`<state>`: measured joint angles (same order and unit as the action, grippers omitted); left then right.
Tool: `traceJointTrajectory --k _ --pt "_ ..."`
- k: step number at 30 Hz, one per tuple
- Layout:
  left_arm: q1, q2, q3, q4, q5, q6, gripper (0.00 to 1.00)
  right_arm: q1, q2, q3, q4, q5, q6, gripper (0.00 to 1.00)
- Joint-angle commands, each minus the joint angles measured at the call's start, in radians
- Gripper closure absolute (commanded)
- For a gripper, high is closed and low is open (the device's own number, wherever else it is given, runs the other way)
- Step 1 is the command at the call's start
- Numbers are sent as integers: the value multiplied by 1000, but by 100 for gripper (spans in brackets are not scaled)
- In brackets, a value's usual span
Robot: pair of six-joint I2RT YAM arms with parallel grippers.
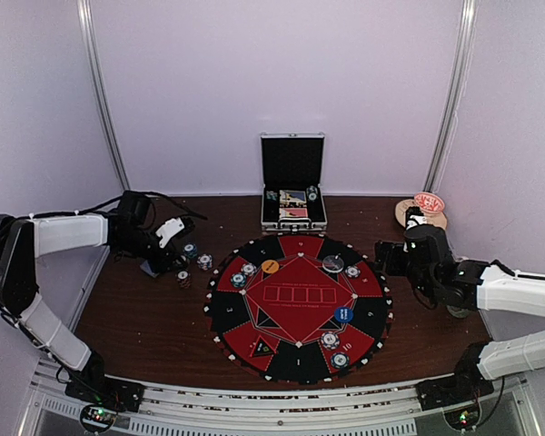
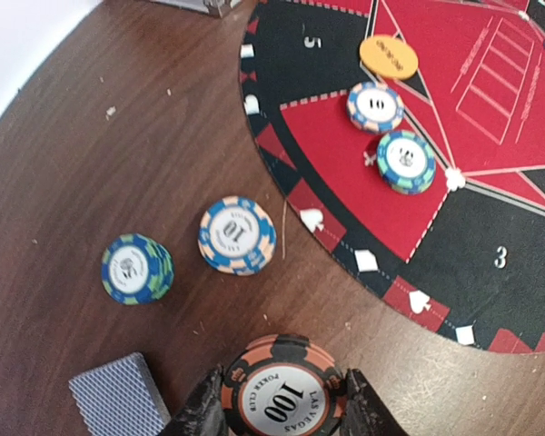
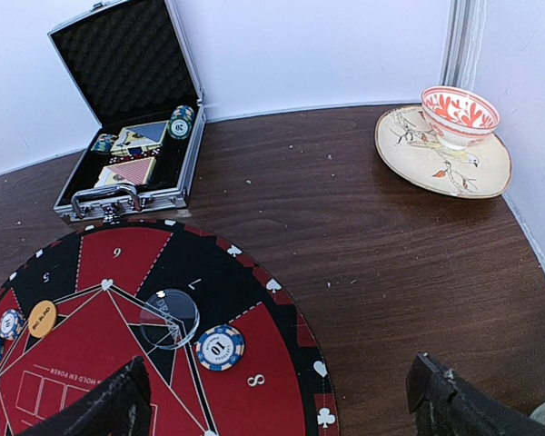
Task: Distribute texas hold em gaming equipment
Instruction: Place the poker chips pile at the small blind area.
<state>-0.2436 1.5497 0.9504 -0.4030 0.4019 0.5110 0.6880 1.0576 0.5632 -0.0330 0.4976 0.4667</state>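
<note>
My left gripper (image 2: pixel 286 404) is shut on a stack of orange-and-black "100" poker chips (image 2: pixel 286 386) in the air above the bare wood left of the round red-and-black poker mat (image 1: pixel 298 304). A blue-and-peach "10" stack (image 2: pixel 237 235), a blue-green stack (image 2: pixel 136 269) and a grey-blue-backed card deck (image 2: pixel 118 395) lie close by. On the mat sit an orange disc (image 2: pixel 388 56), a clear disc (image 3: pixel 168 318), a blue disc (image 1: pixel 343 314) and several chips, one marked "10" (image 3: pixel 220 347). My right gripper (image 3: pixel 277 409) is open and empty above the mat's right edge.
An open metal case (image 1: pixel 292 195) with cards and chips stands behind the mat. A tan dish (image 3: pixel 442 159) with a red-and-white bowl sits in the back right corner. White walls close in the table on three sides.
</note>
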Motion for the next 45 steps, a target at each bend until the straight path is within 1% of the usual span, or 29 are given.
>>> traceJointTrajectory --k 1,5,8,12,17,20,24,31,45 --pt "4 -15 83 -13 63 -17 87 -5 10 6 4 10 -8 0" --pt "-24 21 145 -31 62 -38 87 -5 15 8 5 12 -7 0" --pt "-65 52 194 -36 41 -54 87 -5 16 8 5 14 -6 0" --pt "-171 97 260 -36 -25 -74 87 -5 19 8 5 17 -7 0" --pt "-296 182 380 -63 -55 -102 87 -5 15 6 3 19 -4 0" --pt "-347 239 460 -90 -54 -120 87 -5 7 6 3 19 -3 0" --pt "-384 278 527 -105 -57 -139 87 -5 -4 5 1 15 -3 0" --pt "-399 283 558 -104 -57 -157 87 -5 -11 4 1 10 -3 0" --pt "-422 263 482 -87 -34 -138 87 -5 8 7 2 12 -5 0"
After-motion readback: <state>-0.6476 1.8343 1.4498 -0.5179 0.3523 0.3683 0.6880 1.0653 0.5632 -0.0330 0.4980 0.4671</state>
